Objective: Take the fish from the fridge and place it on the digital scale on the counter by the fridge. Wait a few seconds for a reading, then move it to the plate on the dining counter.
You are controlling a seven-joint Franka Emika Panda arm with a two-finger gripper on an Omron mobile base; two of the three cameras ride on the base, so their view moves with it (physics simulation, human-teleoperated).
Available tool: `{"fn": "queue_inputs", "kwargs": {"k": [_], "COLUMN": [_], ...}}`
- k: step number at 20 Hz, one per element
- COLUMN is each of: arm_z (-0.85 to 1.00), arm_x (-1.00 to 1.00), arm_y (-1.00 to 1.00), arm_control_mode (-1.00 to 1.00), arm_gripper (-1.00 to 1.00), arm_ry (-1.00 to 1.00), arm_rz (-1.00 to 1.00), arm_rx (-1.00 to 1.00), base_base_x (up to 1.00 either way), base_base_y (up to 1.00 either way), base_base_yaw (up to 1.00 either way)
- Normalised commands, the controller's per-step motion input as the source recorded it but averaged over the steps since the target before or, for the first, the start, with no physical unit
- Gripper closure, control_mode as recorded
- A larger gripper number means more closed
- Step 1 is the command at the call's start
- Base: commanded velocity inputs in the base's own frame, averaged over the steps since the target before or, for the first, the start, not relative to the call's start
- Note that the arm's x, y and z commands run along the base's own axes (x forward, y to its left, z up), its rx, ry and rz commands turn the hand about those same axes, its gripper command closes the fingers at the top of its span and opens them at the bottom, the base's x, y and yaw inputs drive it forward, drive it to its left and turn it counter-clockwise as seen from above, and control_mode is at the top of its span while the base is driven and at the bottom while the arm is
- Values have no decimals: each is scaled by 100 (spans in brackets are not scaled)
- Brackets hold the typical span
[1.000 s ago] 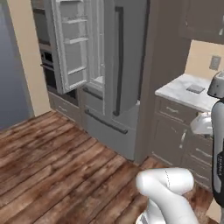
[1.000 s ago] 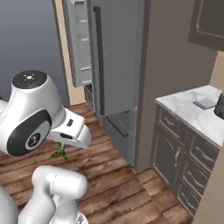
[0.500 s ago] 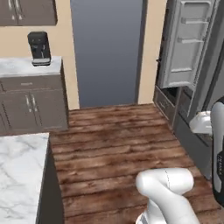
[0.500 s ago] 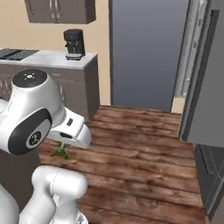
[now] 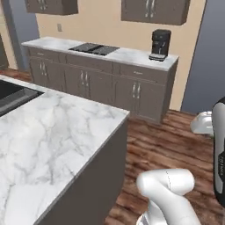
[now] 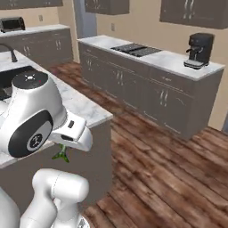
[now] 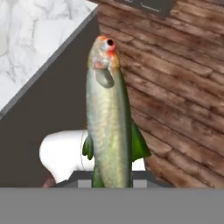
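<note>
Since the earlier pictures the whole view has swung round, so the camera has moved: the grey fridge is gone from sight, the blue-grey door still shows at the right edge, and a big white marble worktop (image 5: 52, 132) with grey veins now sits in front of the robot. This is the dining counter.

In the hand view the fish (image 7: 109, 118) is close up. It is slim and green with a red and orange head and a dark eye. It points away from the hand, with its tail end down between the finger tips. The pincer (image 7: 111, 181) is clamped on the fish near its tail. Beside the fish are the corner of the marble worktop and the dark side of the island, and past it the brown wood floor (image 7: 183, 87).

In the right base view a small green bit of the fish (image 6: 61, 153) pokes out under the white hand, just beside the edge of the marble worktop and above its dark side.

Well past the marble worktop, a long wall counter (image 5: 127, 55) with grey cupboards runs along the tan wall. A black stove top (image 5: 94, 48) lies flat on it, and a black coffee machine (image 5: 160, 44) stands near its right end.
</note>
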Motion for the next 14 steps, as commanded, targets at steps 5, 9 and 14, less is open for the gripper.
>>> {"fn": "queue_inputs", "kwargs": {"k": [5, 9, 14], "arm_z": [0, 0, 0], "arm_x": [0, 0, 0], "arm_y": [0, 0, 0], "arm_control_mode": [100, 100, 100], "arm_gripper": [100, 100, 100], "arm_ry": [0, 0, 0], "arm_rz": [0, 0, 0], "arm_rx": [0, 0, 0], "base_base_x": [-7, -27, -51], "base_base_y": [0, 0, 28], "base_base_yaw": [99, 96, 72]}}
